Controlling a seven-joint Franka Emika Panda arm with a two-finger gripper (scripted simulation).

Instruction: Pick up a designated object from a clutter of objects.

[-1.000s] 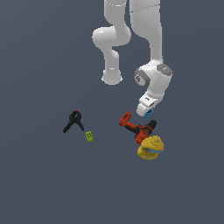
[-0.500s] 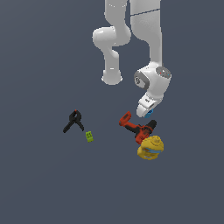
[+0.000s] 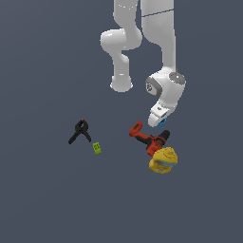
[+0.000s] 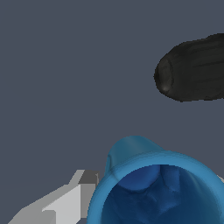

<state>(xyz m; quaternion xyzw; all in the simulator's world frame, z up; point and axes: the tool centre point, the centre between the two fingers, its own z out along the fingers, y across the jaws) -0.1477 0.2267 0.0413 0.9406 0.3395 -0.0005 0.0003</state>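
Flat slate-grey ground fills both views with no edge or wall in sight, and the clutter is strung across it. Going from the exterior view's left: a black clamp point(image 3: 80, 131) lies with its handles splayed, a small green block point(image 3: 97, 148) sits just beside it, then well apart come the red-and-black power drill point(image 3: 149, 138) and, touching its far end, the yellow round object point(image 3: 163, 159) with its blue band. The blue cup point(image 3: 163, 121) shows only as a sliver under the white gripper point(image 3: 158, 117), just beyond the drill. Compared with a second ago, the arm's wrist has not visibly moved in the exterior view, while the cup's blue edge stays tucked at the fingertips and the rest of the clutter has not shifted; I judge this to be the closing or the very start of the lift, not yet a clear raise. In the wrist view the blue cup point(image 4: 153, 188) fills the near field, hollow mouth facing the camera, with one pale finger point(image 4: 72, 199) against its side and a dark blurred shape point(image 4: 192, 70), probably part of the drill, beyond it. The second finger is hidden, so I cannot tell whether the jaws are pinching the cup or merely straddling it. No brand, label or writing is readable anywhere.
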